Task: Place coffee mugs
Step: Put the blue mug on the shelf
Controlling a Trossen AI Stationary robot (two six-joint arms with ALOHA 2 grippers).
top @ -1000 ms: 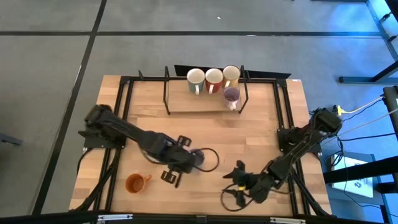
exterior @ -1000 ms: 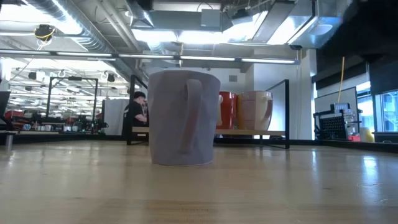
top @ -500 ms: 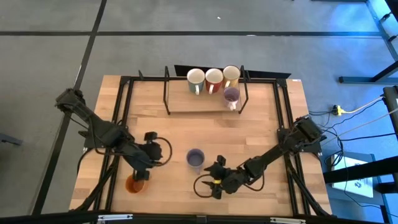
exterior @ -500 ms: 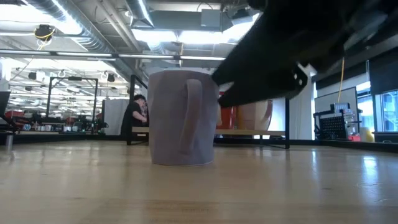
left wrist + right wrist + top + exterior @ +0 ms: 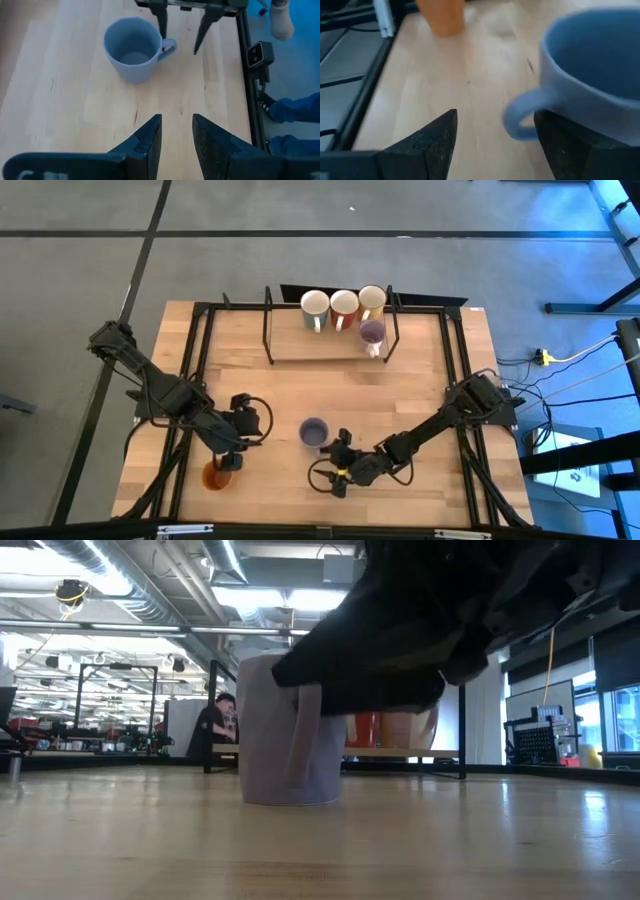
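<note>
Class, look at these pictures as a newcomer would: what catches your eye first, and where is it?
A lavender ceramic mug stands alone mid-table near the front, with the open right gripper closing on its handle. The left gripper, open, hovers by an orange mug at the front left. Four more mugs stand at the far edge.

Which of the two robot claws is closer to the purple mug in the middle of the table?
The right gripper: its open fingers straddle the purple mug's handle. The left gripper is farther, over by the orange mug.

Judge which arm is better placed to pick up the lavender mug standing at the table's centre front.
Right. The right hand is open at the lavender mug, its handle between the fingers in the right wrist view; the left hand is farther away, by the orange mug.
</note>
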